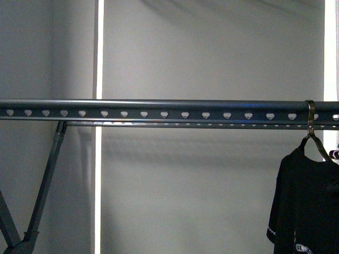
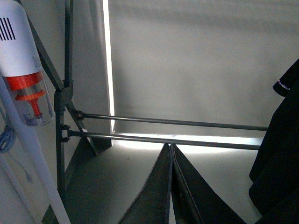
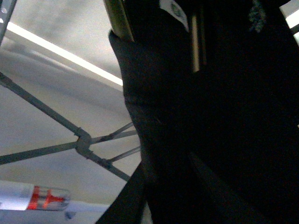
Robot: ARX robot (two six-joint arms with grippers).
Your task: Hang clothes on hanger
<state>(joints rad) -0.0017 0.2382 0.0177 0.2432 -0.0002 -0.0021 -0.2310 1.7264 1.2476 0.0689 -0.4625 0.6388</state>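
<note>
Shirt's on the rail, far right of the front frame!

The black T-shirt (image 1: 304,206) hangs by its hanger hook (image 1: 310,119), looped over the dark rack rail (image 1: 159,112) at the right edge, so gravity carries the load now. The right gripper (image 3: 163,186) sits pressed into black cloth; whether it's clamped or slack, I cannot tell. The left gripper (image 2: 170,186) has its fingers pressed together, holding nothing. White lettering on the sleeve hem is too small to read.

White lettering sits on the black T-shirt (image 1: 302,201) sleeve and hem, too small and blurred to read.
</note>
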